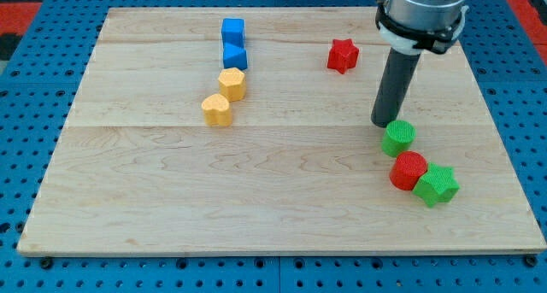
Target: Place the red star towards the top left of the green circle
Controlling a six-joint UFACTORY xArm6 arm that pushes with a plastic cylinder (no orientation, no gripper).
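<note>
The red star [343, 55] lies near the view's top, right of centre. The green circle [398, 137] lies at the right, below and to the right of the star. My tip [383, 123] rests on the board just at the upper left edge of the green circle, touching or nearly touching it. The star is well above and to the left of my tip, apart from it.
A red circle [408, 170] and a green star [437, 184] sit together just below the green circle. A blue cube, a blue triangle and two yellow blocks [232, 84] [216, 110] form a line at the upper left centre. The wooden board [128, 199] ends at the blue frame.
</note>
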